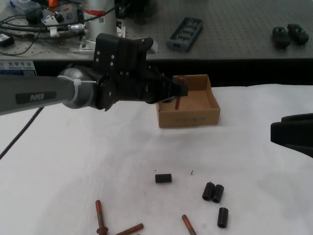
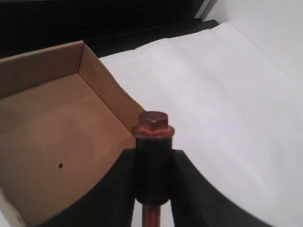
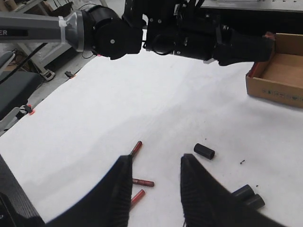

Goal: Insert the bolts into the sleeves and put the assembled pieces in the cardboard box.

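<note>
The left gripper (image 2: pixel 152 191) is closed snugly on a black sleeve (image 2: pixel 152 165), one finger pressed to each side of it. A copper-coloured bolt (image 2: pixel 153 125) runs through that sleeve: its hex head sits against the end just beyond the fingertips, and its shank comes out of the other end, back between the fingers. The cardboard box (image 2: pixel 102 78) lies directly under this gripper and open-topped. The held piece hangs above the box close to one side wall, and from the high view the shank shows just below the fingers, over the box's inside. I cannot tell whether the piece touches the cardboard.

The right gripper (image 3: pixel 155 161) is well apart from the box, high over the white cloth (image 1: pixel 73 161), its two fingers spread wide with nothing between them. A loose bolt (image 3: pixel 136 148) lies just beyond one fingertip, and two more bolts (image 3: pixel 142 182) are beneath the gripper, beside the same finger. A single sleeve (image 3: pixel 204 151) lies a little beyond the other fingertip, and a pair of touching sleeves (image 3: pixel 248 196) lies beside that finger.
</note>
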You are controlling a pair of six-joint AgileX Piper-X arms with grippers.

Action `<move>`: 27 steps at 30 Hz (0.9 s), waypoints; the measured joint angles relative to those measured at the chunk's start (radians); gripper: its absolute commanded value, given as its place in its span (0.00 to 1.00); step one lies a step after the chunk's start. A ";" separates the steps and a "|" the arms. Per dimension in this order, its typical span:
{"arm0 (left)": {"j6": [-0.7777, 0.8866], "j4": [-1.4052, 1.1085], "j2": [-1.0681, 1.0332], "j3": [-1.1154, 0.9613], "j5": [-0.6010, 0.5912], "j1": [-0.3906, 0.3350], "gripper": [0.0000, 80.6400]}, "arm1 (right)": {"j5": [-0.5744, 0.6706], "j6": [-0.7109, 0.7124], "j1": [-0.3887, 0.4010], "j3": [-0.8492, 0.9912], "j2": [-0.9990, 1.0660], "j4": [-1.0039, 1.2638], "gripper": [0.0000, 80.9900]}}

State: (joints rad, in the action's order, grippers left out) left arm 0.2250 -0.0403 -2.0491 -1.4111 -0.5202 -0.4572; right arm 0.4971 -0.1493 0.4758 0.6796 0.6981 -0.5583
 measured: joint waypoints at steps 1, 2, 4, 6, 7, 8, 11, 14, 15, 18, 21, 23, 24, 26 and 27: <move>0.000 0.000 -0.004 -0.008 0.000 0.000 0.03 | 0.000 0.000 0.000 0.000 0.000 -0.003 0.33; 0.000 0.000 -0.010 -0.021 0.000 0.000 0.03 | 0.000 0.000 0.000 0.000 0.000 -0.007 0.33; 0.000 0.000 -0.022 -0.055 0.000 0.000 0.03 | 0.000 0.000 0.000 0.000 0.000 -0.014 0.33; 0.000 0.000 -0.043 -0.088 0.000 0.000 0.03 | 0.000 0.000 0.000 0.000 0.000 -0.016 0.33; 0.000 0.004 -0.051 -0.099 0.000 0.000 0.03 | 0.000 0.000 0.000 0.000 0.000 -0.016 0.33; 0.000 0.006 -0.058 -0.107 0.000 0.000 0.03 | 0.000 0.000 0.000 0.000 0.000 -0.016 0.33; 0.000 0.009 -0.076 -0.133 0.000 0.002 0.03 | 0.000 0.000 0.000 0.000 0.000 -0.019 0.33; 0.000 0.028 -0.104 -0.163 0.000 0.007 0.03 | 0.000 0.000 0.000 0.000 0.000 -0.024 0.33; 0.000 0.035 -0.115 -0.176 0.000 0.009 0.03 | 0.000 0.000 0.000 0.000 0.000 -0.027 0.33; 0.000 0.061 -0.142 -0.229 0.000 0.014 0.03 | 0.000 0.000 0.000 0.000 0.000 -0.037 0.33; -0.006 0.090 -0.170 -0.276 0.000 0.018 0.03 | 0.000 0.000 0.000 0.000 0.000 -0.043 0.33; -0.016 0.098 -0.175 -0.287 0.000 0.018 0.03 | 0.000 0.000 0.000 0.000 0.000 -0.043 0.33; -0.021 0.110 -0.178 -0.294 0.003 0.018 0.03 | 0.000 0.000 0.000 0.000 0.000 -0.043 0.33; -0.039 0.135 -0.188 -0.313 0.011 0.018 0.03 | 0.000 0.000 0.000 0.000 0.000 -0.043 0.33; -0.048 0.150 -0.193 -0.324 0.017 0.018 0.03 | 0.000 0.000 0.000 0.000 0.000 -0.043 0.33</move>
State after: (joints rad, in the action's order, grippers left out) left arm 0.1771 0.1099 -2.2426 -1.7351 -0.5034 -0.4395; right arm 0.4971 -0.1493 0.4758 0.6796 0.6981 -0.6011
